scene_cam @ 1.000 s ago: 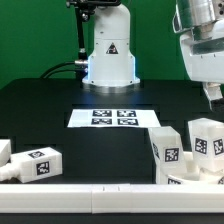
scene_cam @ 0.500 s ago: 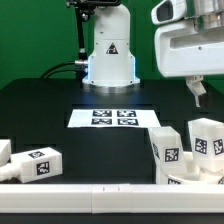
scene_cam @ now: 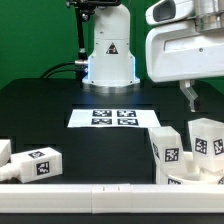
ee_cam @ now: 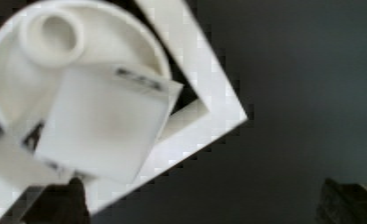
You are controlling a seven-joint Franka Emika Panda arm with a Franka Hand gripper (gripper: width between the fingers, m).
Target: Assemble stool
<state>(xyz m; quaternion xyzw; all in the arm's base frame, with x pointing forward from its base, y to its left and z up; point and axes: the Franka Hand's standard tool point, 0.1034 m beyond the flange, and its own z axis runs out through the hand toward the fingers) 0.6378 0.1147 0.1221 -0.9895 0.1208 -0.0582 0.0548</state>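
Observation:
My gripper [scene_cam: 191,100] hangs high at the exterior view's right, above and behind two white tagged stool legs [scene_cam: 168,148] [scene_cam: 207,140] that stand upright near the front. It is open and empty; in the wrist view its dark fingertips [ee_cam: 52,200] sit far apart over the black table. The wrist view also shows the round white seat disc [ee_cam: 34,85] with a raised round socket [ee_cam: 55,35], and a leg block [ee_cam: 105,120] over it. Another leg [scene_cam: 35,163] lies on its side at the front left, with a further one [scene_cam: 3,152] cut off by the frame edge.
The marker board [scene_cam: 113,117] lies flat mid-table before the robot base [scene_cam: 108,55]. A white rail [scene_cam: 90,190] runs along the front edge; its corner shows in the wrist view [ee_cam: 212,95]. Green wall behind.
My gripper has moved toward the exterior view's left and come slightly lower, more of the hand now in frame. The stool parts have not moved.

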